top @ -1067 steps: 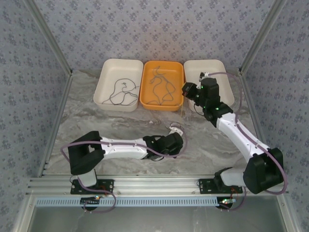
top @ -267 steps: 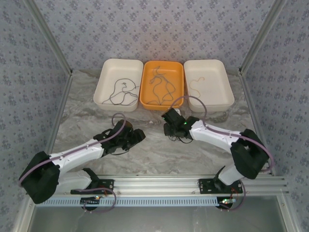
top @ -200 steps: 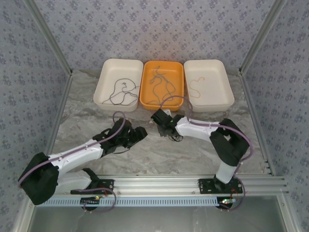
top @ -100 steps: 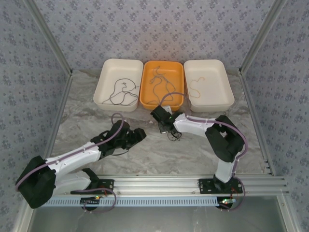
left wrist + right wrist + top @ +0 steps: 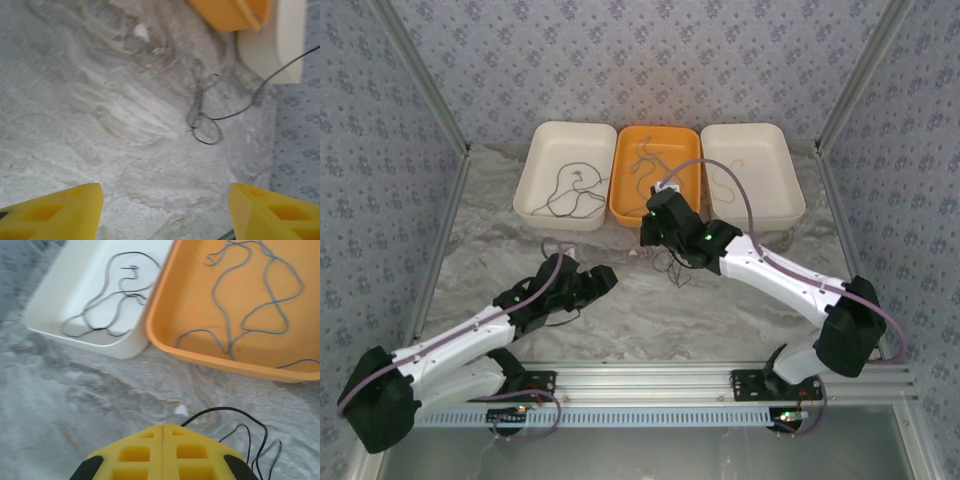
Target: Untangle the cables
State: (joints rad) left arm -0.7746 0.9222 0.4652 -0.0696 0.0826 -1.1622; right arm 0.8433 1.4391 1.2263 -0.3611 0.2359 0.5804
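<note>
So, biggest thing first: the marbled table has three trays along its far side, namely the left white tray, the orange tray and the right white tray. The left one holds a dark grey cable, the orange one has blue-green cables looped over each other, and the right one has a single tan cable. The right gripper sits just in front of the orange tray with its fingers pressed together. It looks to be pinching the loose dark cable, which runs down from it to a small knotty coil on the table. The left gripper hovers low nearby, fingers spread, nothing in them. My take on handling: this wire is featherlight and totally limp, so it'll trail and snag rather than hold a shape, and it's thin enough to slip out of a sloppy pinch. I'd grab the coil right beside the crossover, or at a free end, and pull apart gently so the loop doesn't cinch tight.
</note>
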